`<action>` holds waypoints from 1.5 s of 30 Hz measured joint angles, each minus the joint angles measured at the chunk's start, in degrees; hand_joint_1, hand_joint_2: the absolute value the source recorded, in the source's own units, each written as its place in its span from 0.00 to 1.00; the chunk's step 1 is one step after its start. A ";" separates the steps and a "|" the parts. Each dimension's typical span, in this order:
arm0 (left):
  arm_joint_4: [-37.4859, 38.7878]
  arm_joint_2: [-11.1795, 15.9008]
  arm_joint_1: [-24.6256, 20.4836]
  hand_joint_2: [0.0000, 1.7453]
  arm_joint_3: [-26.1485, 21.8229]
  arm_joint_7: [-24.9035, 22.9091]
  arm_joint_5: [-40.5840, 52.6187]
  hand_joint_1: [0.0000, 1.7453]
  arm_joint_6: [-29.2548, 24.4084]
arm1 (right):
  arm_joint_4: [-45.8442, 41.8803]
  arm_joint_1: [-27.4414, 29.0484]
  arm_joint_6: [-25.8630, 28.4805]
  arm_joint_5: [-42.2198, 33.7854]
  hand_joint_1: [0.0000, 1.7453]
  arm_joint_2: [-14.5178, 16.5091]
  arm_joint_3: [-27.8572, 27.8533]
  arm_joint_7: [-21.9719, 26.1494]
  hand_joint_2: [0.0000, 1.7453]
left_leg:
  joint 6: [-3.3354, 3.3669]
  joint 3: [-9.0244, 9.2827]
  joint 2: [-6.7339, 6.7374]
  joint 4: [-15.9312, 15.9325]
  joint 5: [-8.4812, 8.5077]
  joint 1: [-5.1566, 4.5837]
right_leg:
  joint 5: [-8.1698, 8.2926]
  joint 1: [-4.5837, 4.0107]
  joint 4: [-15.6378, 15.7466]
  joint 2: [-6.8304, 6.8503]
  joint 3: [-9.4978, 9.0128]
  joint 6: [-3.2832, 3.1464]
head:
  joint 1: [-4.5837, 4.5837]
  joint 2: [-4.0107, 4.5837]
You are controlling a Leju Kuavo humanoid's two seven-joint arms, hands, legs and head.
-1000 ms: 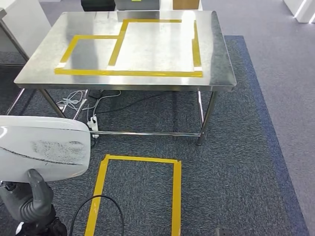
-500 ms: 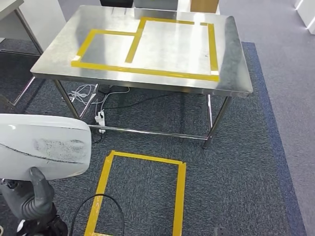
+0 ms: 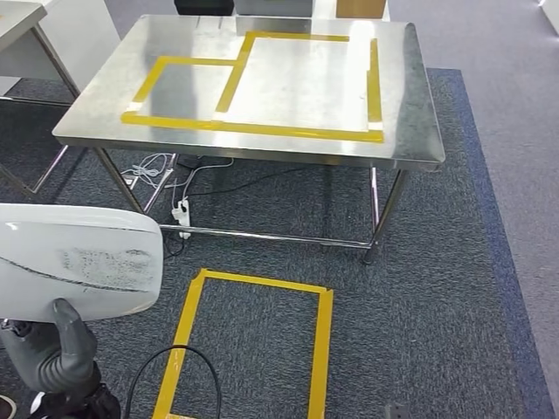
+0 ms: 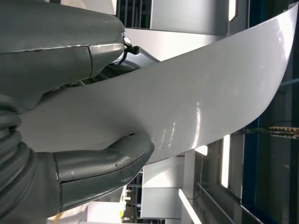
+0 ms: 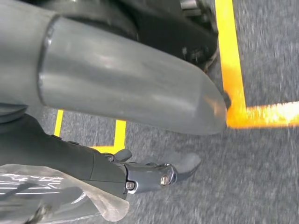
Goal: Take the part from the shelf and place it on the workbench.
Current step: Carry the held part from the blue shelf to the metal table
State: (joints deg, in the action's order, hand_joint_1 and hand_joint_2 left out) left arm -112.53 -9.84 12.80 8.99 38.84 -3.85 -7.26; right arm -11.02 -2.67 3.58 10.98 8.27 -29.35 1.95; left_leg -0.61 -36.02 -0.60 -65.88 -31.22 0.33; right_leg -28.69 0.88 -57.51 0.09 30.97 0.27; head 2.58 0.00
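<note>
Left hand [image 3: 59,353] grips white part [image 3: 79,260]; steel workbench [image 3: 409,113] beyond taped carpet [image 3: 428,332].

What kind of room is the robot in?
Probably a workshop or robot test lab. There is a steel workbench marked with yellow tape outlines, a taped box on the grey carpet, and the left hand grips a white part.
</note>
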 joint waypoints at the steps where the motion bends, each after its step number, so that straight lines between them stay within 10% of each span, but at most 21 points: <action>1: 0.01 0.02 0.03 1.00 -0.02 0.00 -0.01 1.00 0.02 | 0.01 0.01 -0.11 0.02 0.00 0.00 -0.01 0.07 0.00 | -0.16 -2.06 0.02 -4.13 -1.67 0.04 | -0.14 -0.04 -0.01 0.09 -0.12 -0.19 | -0.04 0.00; 4: 0.01 0.08 0.14 1.00 -0.07 0.00 -0.01 1.00 0.05 | 0.00 0.06 -0.49 0.05 0.00 -0.01 -0.04 0.42 0.00 | -0.08 -4.83 0.05 -8.54 -1.36 0.04 | -0.62 -0.22 -0.03 0.22 -0.69 -0.29 | -0.05 0.00; 8: 0.00 0.09 0.11 1.00 -0.08 0.00 -0.02 1.00 0.12 | 0.03 0.06 -0.67 0.05 0.00 0.06 -0.09 0.55 0.00 | 1.38 0.99 0.41 4.95 5.52 -0.50 | -1.68 -0.51 -0.07 0.23 -1.65 0.22 | -0.02 0.00; 13: -0.07 0.02 0.10 1.00 -0.10 0.00 -0.38 1.00 0.54 | 0.03 -0.17 -0.86 0.02 0.00 0.09 -0.11 0.76 0.00 | 2.38 2.52 0.31 7.95 5.03 -0.50 | -2.99 -0.52 -0.72 0.43 -1.51 1.70 | 0.11 0.00; 17: -0.08 -0.15 0.00 1.00 -0.11 0.00 -0.55 1.00 0.93 | 0.01 -0.19 -1.20 -0.08 0.00 0.08 -0.11 0.88 0.00 | 3.03 3.33 0.31 8.49 4.60 -0.15 | -7.99 -0.27 -13.81 0.03 6.27 2.49 | 0.36 0.00; 19: -0.08 -0.18 0.04 1.00 -0.16 0.00 -0.58 1.00 1.07 | 0.01 0.01 -1.24 -0.10 0.00 0.08 -0.11 0.88 0.00 | 2.99 3.84 0.14 8.48 4.09 -0.14 | -6.56 -0.21 -15.82 0.03 8.68 2.70 | 0.42 0.00; 23: -0.08 -0.20 0.01 1.00 -0.19 0.00 -0.51 1.00 1.19 | 0.02 0.03 -1.49 -0.05 0.00 0.01 -0.11 0.86 0.00 | 2.11 5.62 -0.10 8.30 2.56 -0.28 | 1.56 -0.22 -2.77 -0.02 3.67 2.35 | 0.43 0.00; 29: -0.09 -0.28 -0.14 1.00 -0.25 0.00 -0.43 1.00 1.38 | 0.03 0.01 -1.59 0.04 0.00 -0.05 -0.16 0.86 0.00 | 0.55 5.01 -0.02 5.34 0.19 -0.32 | 0.54 -0.11 -0.58 -0.06 1.45 0.19 | 0.01 -0.02; 32: -0.07 -0.24 -0.11 1.00 -0.26 0.00 -0.42 1.00 1.42 | 0.03 -0.04 -1.65 0.13 0.00 -0.05 -0.17 0.87 0.00 | -0.03 -0.74 0.09 -5.67 -3.96 -0.15 | -0.19 -0.14 -0.50 0.03 0.56 -0.45 | -0.15 -0.02; 34: -0.03 -0.22 -0.08 1.00 -0.27 0.00 -0.43 1.00 1.42 | 0.03 0.03 -1.70 0.17 0.00 -0.05 -0.17 0.87 0.00 | 0.00 -3.38 0.09 -8.91 -3.33 -0.12 | -0.79 -0.23 -0.51 0.00 -0.19 -0.45 | -0.16 -0.02; 38: 0.01 -0.23 -0.10 1.00 -0.26 0.00 -0.44 1.00 1.44 | 0.06 0.09 -1.69 0.18 0.00 -0.02 -0.19 0.85 0.00 | 1.33 0.56 0.22 3.02 5.11 -0.50 | -2.29 -0.41 -0.41 -0.13 -1.97 0.00 | -0.16 -0.02; 45: 0.03 -0.37 -0.14 1.00 -0.28 0.00 -0.57 1.00 1.43 | 0.07 -0.24 -1.73 0.20 0.00 0.02 -0.29 0.76 0.00 | 2.68 3.12 0.16 8.01 4.09 -0.25 | -5.08 -0.35 -4.42 0.06 0.38 2.13 | -0.24 -0.02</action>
State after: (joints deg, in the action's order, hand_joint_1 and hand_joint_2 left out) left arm -112.50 -10.21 12.67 8.71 38.84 -4.42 -5.82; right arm -10.95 -2.91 1.86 11.19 8.28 -29.64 2.70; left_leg 2.07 -32.90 -0.44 -57.87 -27.13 0.09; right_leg -33.76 0.53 -61.94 0.15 31.35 2.39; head 2.34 -0.02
